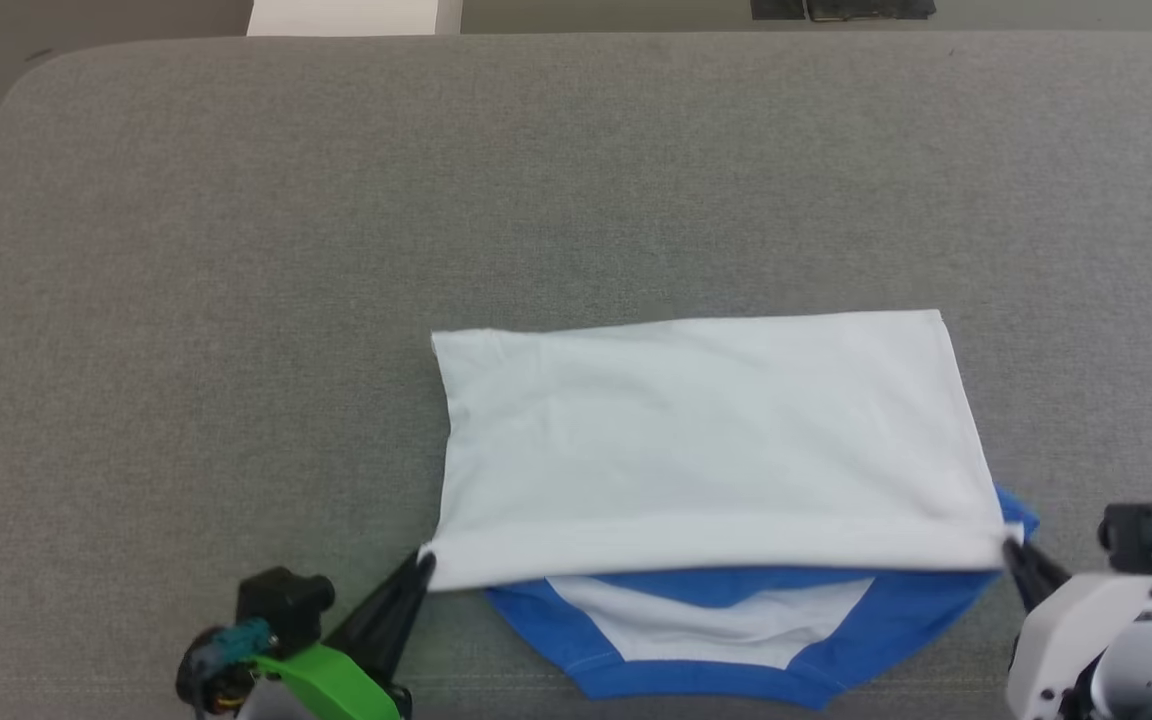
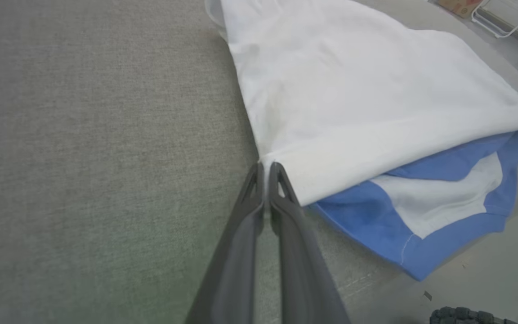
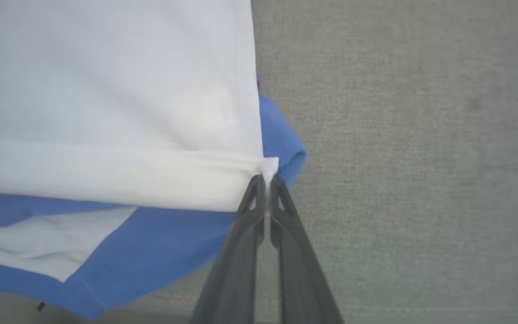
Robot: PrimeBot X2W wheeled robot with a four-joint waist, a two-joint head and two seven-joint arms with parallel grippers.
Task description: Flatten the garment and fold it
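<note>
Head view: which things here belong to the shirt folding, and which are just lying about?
In the job: T-shirt; left hand and right hand, each pinching a white corner; grey padded surface under it.
Lying about: white slab and dark object beyond the far edge.

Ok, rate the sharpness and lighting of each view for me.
Head view: sharp, flat even light, no hard shadows on the shirt. Left wrist view: the left gripper blurs toward the bottom edge, and the grey cushion carries a faint green tint near it. Right wrist view: soft overall, the right gripper smeared low down, the shirt's white almost featureless.
</note>
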